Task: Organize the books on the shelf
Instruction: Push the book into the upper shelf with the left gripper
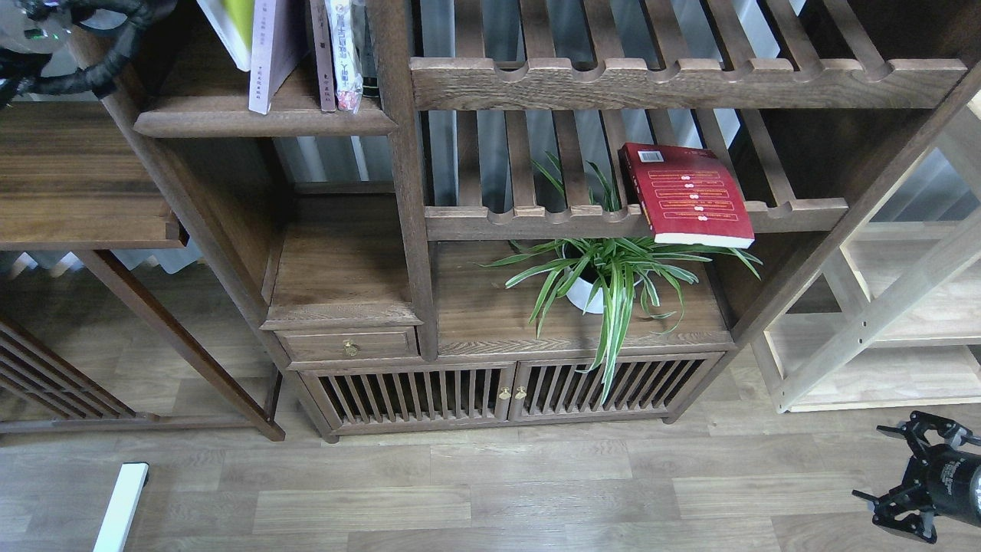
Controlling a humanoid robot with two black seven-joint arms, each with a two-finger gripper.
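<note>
The shelf (260, 121) is a dark-brown board with a thick front lip at the top left. On it the pale lavender-white book (268, 57) stands leaning. The white book with the yellow-green cover (230, 27) stands almost upright against its left side. Only cables and a part of my left arm (84, 46) show at the top left corner; its gripper is out of view above the frame. The red book with yellow bands (690, 192) lies flat on a slatted rack at the centre right. My right gripper (912, 479) is open and empty, low over the floor at the bottom right.
A thin brown-spined book (323, 61) and a plastic-wrapped book (345, 54) stand right of the lavender one. A potted spider plant (605, 272) sits under the red book. A pale wood rack (881, 322) stands at the right, a dark table (77, 176) at the left.
</note>
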